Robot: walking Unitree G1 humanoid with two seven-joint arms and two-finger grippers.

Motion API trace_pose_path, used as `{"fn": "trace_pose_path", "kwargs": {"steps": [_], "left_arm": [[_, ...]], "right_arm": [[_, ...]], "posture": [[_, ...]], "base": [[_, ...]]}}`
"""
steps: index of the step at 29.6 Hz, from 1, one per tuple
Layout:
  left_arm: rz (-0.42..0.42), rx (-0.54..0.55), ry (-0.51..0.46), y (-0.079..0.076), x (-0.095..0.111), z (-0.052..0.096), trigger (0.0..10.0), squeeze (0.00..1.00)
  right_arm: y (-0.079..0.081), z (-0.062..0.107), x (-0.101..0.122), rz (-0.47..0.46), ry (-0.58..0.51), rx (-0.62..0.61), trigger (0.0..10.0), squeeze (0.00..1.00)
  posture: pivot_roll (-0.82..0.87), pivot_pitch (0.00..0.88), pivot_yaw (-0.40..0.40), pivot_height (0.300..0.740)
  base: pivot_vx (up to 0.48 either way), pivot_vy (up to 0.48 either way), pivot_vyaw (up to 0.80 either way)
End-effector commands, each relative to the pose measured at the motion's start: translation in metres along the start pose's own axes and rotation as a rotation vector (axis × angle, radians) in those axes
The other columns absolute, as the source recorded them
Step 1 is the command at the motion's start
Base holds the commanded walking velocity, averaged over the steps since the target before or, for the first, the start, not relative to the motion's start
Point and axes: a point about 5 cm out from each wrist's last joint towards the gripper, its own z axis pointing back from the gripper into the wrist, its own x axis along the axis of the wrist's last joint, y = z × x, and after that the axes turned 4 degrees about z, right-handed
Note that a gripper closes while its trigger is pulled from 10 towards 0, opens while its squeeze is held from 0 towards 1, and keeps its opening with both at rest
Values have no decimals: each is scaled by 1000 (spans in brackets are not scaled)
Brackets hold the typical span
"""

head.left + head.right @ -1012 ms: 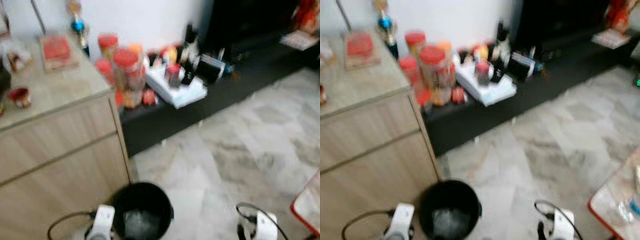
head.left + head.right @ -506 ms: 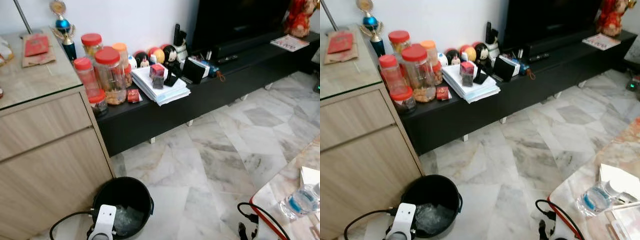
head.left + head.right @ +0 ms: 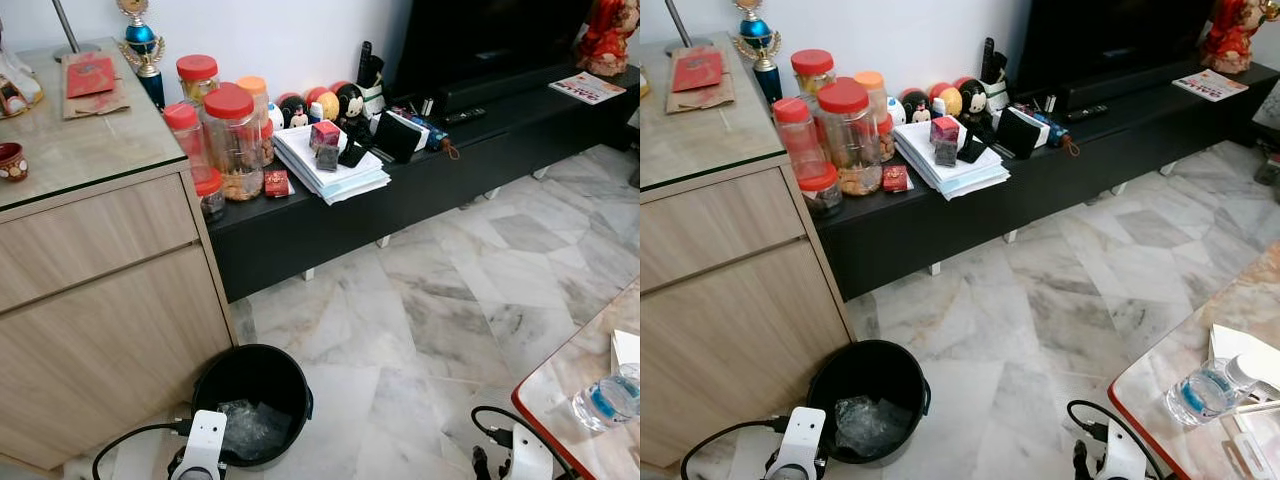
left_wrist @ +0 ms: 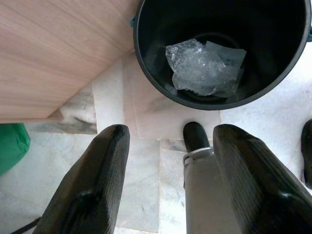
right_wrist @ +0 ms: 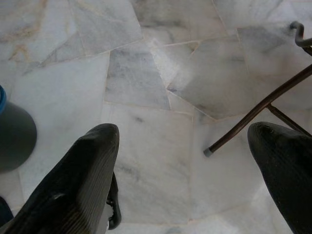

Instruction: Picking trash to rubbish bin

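Note:
A black rubbish bin (image 3: pixel 252 400) stands on the marble floor beside the wooden cabinet (image 3: pixel 100 290). Crumpled clear plastic trash (image 4: pixel 202 68) lies at its bottom. My left gripper (image 4: pixel 168 185) hangs just short of the bin's rim, fingers (image 4: pixel 92 180) spread open with nothing between them. My right gripper (image 5: pixel 183 180) is open too, over bare floor. At the lower right, a clear plastic bottle (image 3: pixel 1205 390) with a blue label lies on a marble table (image 3: pixel 1160 370) with a red rim, next to white paper (image 3: pixel 1245 352).
A low black TV bench (image 3: pixel 420 190) along the wall carries red-lidded jars (image 3: pixel 232 140), a paper stack (image 3: pixel 335 165) and small figures. A thin metal furniture leg (image 5: pixel 243 122) slants over the floor by my right gripper. Open marble floor (image 3: pixel 440 310) lies between bin and table.
The camera has swung and steadied: a blurred picture has become sharp, and the table with the bottle has come into sight at the lower right. The bin stays put, but both grippers have moved.

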Motion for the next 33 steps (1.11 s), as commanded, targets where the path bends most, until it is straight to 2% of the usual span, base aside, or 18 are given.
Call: {"fn": "trace_pose_path", "kwargs": {"steps": [1,33], "left_arm": [[11,-3,12,-1,-3,1,10000,0],[8,1,15,-1,-3,1,10000,0]], "right_arm": [[-2,0,0,-8,4,-7,10000,0],[0,0,-1,-8,7,-3,10000,0]], "posture": [[-158,88,-60,740],[-159,91,-60,740]], "base": [[0,0,0],[-301,0,0]]}}
